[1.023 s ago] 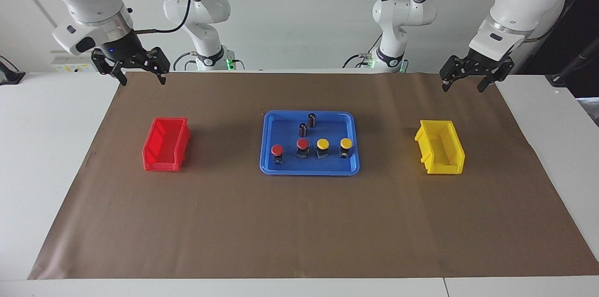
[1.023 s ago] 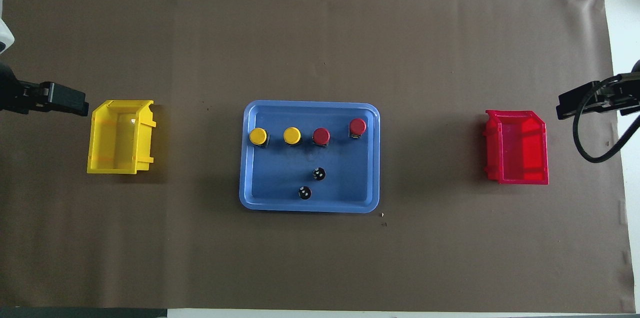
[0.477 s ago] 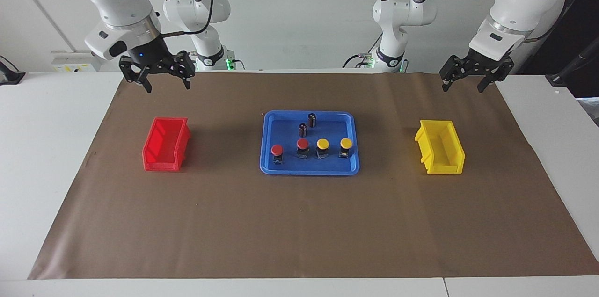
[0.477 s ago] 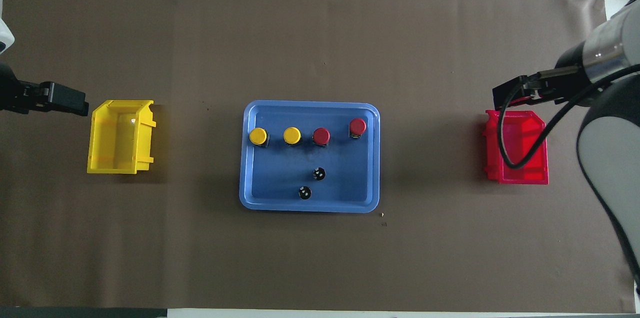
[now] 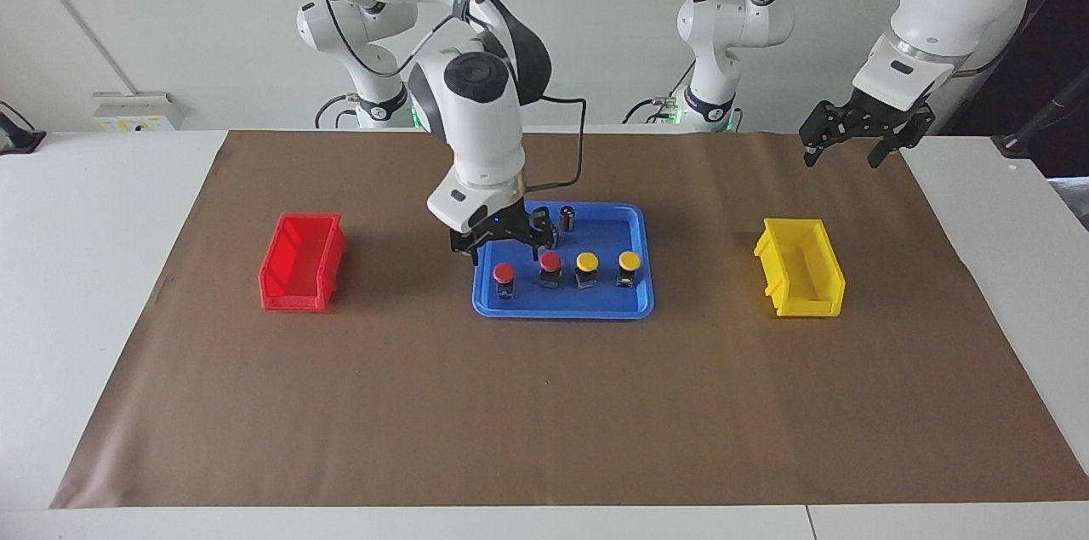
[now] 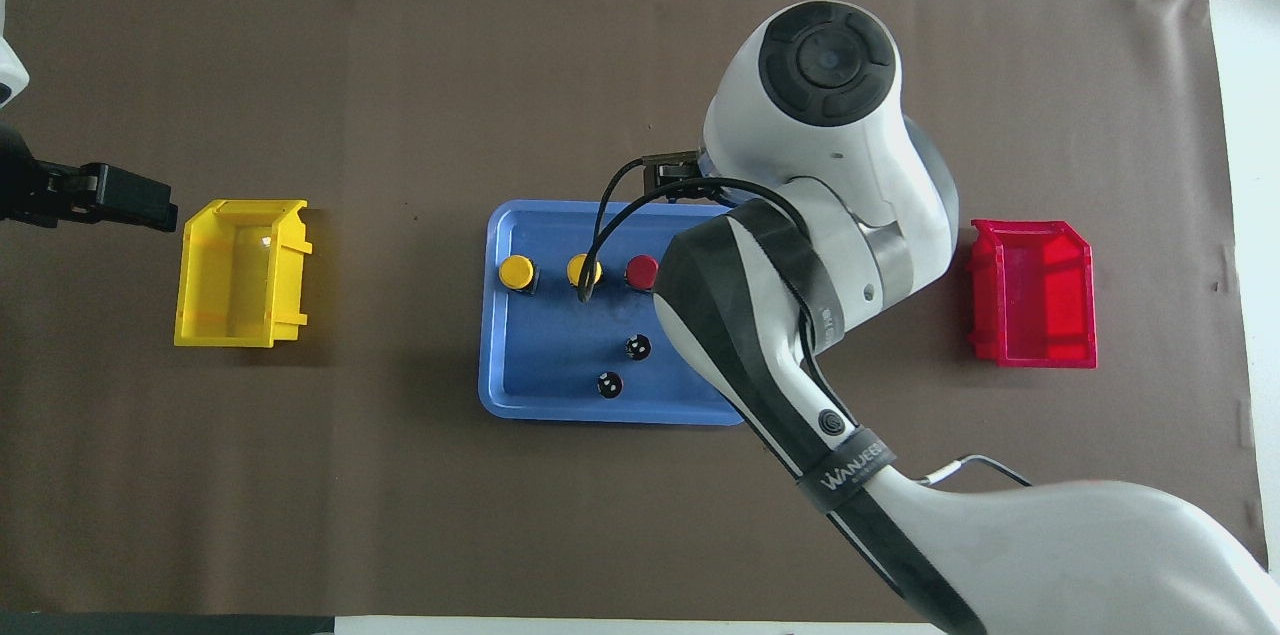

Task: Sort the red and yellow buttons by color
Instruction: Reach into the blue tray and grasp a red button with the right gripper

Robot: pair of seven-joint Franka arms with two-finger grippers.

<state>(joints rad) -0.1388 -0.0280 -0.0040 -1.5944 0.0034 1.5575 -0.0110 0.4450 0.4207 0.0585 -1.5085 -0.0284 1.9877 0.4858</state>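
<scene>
Four buttons stand in a row in the blue tray (image 5: 561, 312): two red (image 5: 504, 272) (image 5: 550, 262) and two yellow (image 5: 587, 262) (image 5: 629, 260). My right gripper (image 5: 500, 247) is open and still high over the tray, coming down toward the red button at the right arm's end of the row, holding nothing. In the overhead view the right arm hides that button; the other red button (image 6: 642, 271) and both yellow buttons (image 6: 517, 271) (image 6: 583, 268) show. My left gripper (image 5: 842, 150) is open and waits over the mat's edge near the yellow bin.
A red bin (image 5: 302, 262) stands on the brown mat toward the right arm's end, and a yellow bin (image 5: 801, 278) toward the left arm's end. Both look empty. Two dark capless cylinders (image 6: 638, 347) (image 6: 609, 384) stand in the tray, nearer to the robots than the buttons.
My right arm has swung from beside the red bin to the tray and is coming down toward the end red button. The left arm, buttons and bins have not moved.
</scene>
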